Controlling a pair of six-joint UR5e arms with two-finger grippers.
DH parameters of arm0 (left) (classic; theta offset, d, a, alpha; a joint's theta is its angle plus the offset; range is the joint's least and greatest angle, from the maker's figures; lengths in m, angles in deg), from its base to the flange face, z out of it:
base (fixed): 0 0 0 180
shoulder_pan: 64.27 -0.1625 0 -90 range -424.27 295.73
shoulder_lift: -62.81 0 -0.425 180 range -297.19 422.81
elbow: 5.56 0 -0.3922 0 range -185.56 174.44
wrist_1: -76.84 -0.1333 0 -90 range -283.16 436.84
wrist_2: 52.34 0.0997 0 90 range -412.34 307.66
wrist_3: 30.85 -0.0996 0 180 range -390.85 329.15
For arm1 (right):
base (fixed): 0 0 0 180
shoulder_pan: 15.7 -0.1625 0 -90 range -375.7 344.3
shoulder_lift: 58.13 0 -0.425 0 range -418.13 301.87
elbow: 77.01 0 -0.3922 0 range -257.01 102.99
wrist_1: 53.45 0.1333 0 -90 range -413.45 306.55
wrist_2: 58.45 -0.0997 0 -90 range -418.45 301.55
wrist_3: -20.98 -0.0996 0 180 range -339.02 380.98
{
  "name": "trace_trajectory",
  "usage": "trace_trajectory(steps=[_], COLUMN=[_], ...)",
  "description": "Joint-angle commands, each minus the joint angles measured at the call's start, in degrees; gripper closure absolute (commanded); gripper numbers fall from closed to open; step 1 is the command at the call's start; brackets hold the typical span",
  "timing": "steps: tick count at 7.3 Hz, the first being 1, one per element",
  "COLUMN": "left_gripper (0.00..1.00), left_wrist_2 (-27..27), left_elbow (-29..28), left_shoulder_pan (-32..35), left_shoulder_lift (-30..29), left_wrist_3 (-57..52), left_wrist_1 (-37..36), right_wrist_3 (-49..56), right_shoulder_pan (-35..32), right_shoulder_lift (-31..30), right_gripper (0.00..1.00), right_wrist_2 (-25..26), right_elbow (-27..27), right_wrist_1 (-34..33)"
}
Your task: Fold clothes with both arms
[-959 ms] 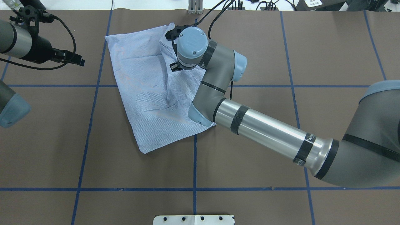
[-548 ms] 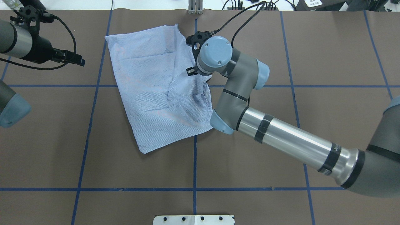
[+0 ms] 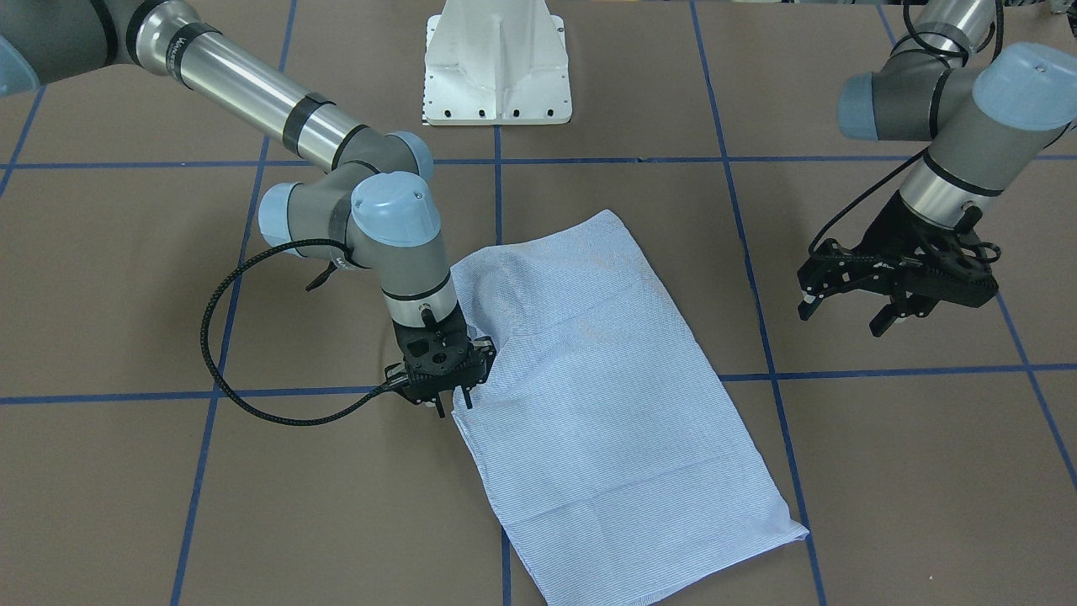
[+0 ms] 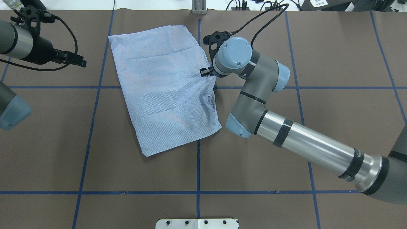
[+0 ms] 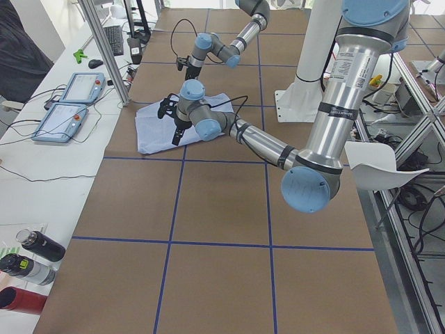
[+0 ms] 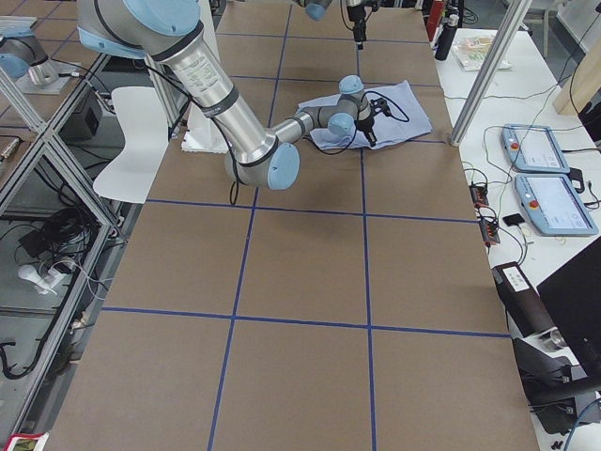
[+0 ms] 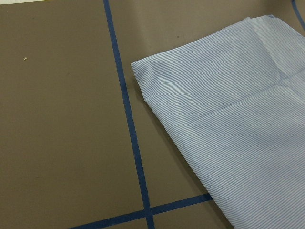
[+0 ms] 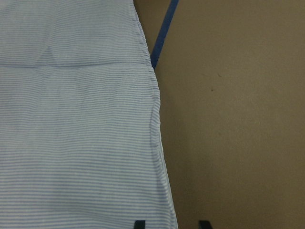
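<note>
Starting with the table [image 4: 286, 127]: its brown top, marked off by blue tape lines [image 4: 198, 165], carries the striped shirt [image 4: 165, 95] toward the far side, left of centre as I look out over it. The shirt lies flat as a slanted rectangle with layers stacked, no collar or buttons showing, but I judge the folding still to come. What remains before that is spreading it flat, plus a small pucker along the edge nearest my right side.

My right arm [image 4: 311, 148] reaches across the middle because that rumpled edge is where the work is. It bends down at the wrist so the hand meets the cloth from above.

My left arm [image 3: 951, 177] is held off to its own side, well apart from the shirt, which keeps it out of the way.

My right hand [image 3: 453, 406] hangs at the shirt's side hem with its fingers spread. My wrist camera shows the two dark fingertips [image 8: 138, 223] straddling the hem, one over cloth and one over bare table (nothing is pinched between them).

My left hand [image 3: 841, 322] hovers above bare table, likewise spread and empty. From there it could drop onto the opposite edge if a two-handed fold is wanted.
</note>
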Motion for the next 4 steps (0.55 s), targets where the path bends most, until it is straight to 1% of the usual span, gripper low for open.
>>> trace_trajectory(steps=[1,2,3,4], left_gripper=[0.0,0.0,0.0,0.0], left_wrist_2=[0.0,0.0,0.0,0.0], left_elbow=[0.08,0.0,0.08,0.09], left_shoulder_pan=[0.0,0.0,0.0,0.0], left_shoulder_lift=[0.0,0.0,0.0,0.0], left_wrist_3=[-0.01,-0.01,-0.01,-0.01], left_wrist_1=[0.0,0.0,0.0,0.0], right_wrist_3=[-9.69,-19.41,-27.59,-38.12], right_shoulder_pan=[-0.68,1.76,3.35,5.72], right_shoulder_lift=[-2.76,-6.78,-9.17,-9.98], right_gripper=[0.0,0.0,0.0,0.02], right_wrist_2=[-5.78,-5.87,-5.61,-4.39], right_elbow=[12.14,17.86,20.7,21.43], right_wrist_1=[-12.78,-14.92,-14.77,-14.76])
